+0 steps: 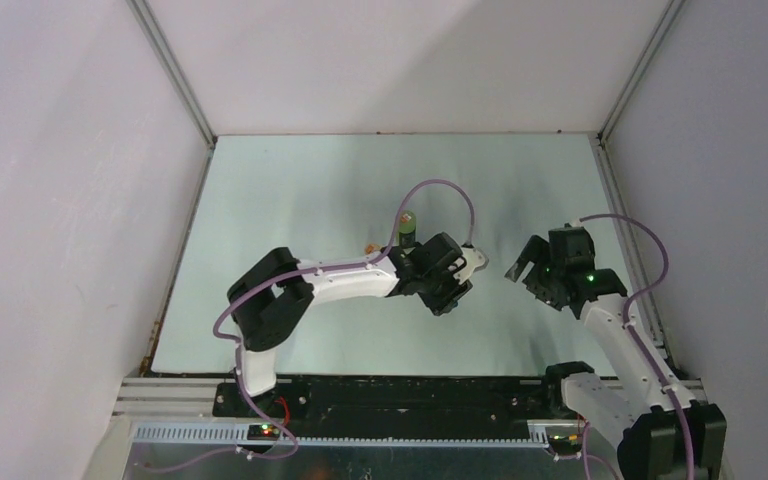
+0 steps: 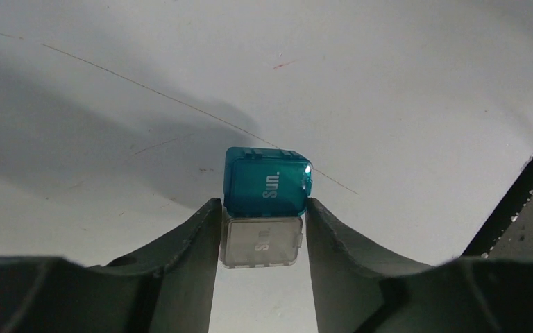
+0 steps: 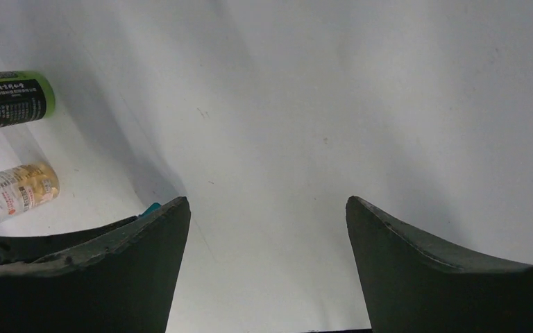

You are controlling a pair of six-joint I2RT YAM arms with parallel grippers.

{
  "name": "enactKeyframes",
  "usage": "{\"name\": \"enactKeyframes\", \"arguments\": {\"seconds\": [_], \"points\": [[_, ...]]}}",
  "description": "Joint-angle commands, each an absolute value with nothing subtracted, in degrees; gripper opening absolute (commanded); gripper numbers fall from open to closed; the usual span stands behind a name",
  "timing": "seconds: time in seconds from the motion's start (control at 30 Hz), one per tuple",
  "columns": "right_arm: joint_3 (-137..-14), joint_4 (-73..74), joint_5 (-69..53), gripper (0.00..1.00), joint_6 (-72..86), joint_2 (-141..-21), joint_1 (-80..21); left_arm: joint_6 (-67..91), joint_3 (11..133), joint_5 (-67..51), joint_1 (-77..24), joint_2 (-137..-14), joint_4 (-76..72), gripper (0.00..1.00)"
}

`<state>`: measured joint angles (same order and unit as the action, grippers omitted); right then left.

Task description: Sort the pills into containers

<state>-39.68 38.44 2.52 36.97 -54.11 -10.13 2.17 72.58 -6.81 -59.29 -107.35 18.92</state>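
Left claw (image 2: 264,208) pinches the probably light, hard, slippery pill box (image 2: 267,182) at frame centre by its flat sides; right claw (image 3: 265,202) spread, empty.

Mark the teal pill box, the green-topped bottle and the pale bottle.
teal pill box (image 2: 267,182), left wrist view, its lid face.
green-topped bottle (image 3: 7,104), right wrist view, dark label.
pale bottle (image 3: 14,192), right wrist view, its side.

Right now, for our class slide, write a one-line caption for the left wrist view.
Left gripper pinching a small teal-and-clear pill box marked "Sun.", with the white table behind.
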Motion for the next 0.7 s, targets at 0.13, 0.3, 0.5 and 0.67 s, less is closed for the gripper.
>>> {"name": "enactKeyframes", "arguments": {"seconds": [0.13, 0.3, 0.5, 0.67], "points": [[-37.6, 39.1, -3.6, 0.87, 37.5, -51.4, -6.6, -1.9, 71.4, -7.9, -59.2, -106.5, 13.6, 0.68], [-35.9, 37.4, -5.5, 0.83, 37.7, -52.9, -7.1, 3.0, 67.5, -8.1, -57.6, -103.3, 10.2, 0.76], [-34.9, 32.9, -6.3, 0.53, 37.8, -58.3, -14.3, 11.2, 58.8, -7.6, -55.0, -93.7, 2.9, 0.65], [-35.3, 28.7, -7.4, 0.28, 39.0, -66.1, -20.6, 17.6, 53.0, -4.2, -54.1, -85.8, 0.9, 0.56]]}}
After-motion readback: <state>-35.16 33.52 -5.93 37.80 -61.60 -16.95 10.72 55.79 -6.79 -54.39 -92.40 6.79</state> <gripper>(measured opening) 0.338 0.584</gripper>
